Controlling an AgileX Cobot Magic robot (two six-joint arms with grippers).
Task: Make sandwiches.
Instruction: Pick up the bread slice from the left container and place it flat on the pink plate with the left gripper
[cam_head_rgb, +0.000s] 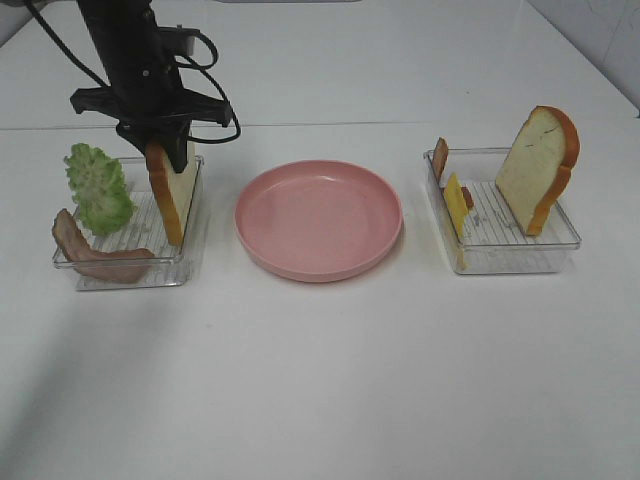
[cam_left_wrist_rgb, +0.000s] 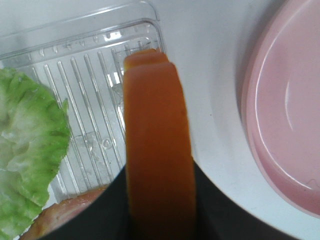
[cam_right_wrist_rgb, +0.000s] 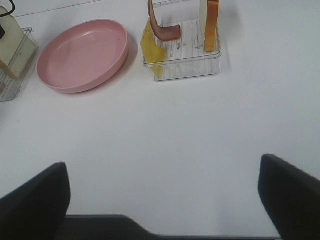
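In the left clear tray (cam_head_rgb: 130, 270) a white bread slice (cam_head_rgb: 175, 195) with an orange crust stands on edge. My left gripper (cam_head_rgb: 165, 150) comes down on its top edge and is shut on it. In the left wrist view the crust (cam_left_wrist_rgb: 157, 150) runs between the two dark fingers (cam_left_wrist_rgb: 110, 215). Ruffled green lettuce (cam_head_rgb: 98, 188) and a bacon strip (cam_head_rgb: 95, 255) share that tray. The right tray (cam_head_rgb: 510, 258) holds a second bread slice (cam_head_rgb: 540, 168), a yellow cheese slice (cam_head_rgb: 457, 205) and another bacon strip (cam_head_rgb: 439, 158). My right gripper (cam_right_wrist_rgb: 162, 200) hangs open over bare table, well short of that tray.
A round pink plate (cam_head_rgb: 318, 218) sits between the two trays with nothing on it. The white table runs forward of the trays to the near edge. The left arm's cables (cam_head_rgb: 215, 60) loop above the left tray.
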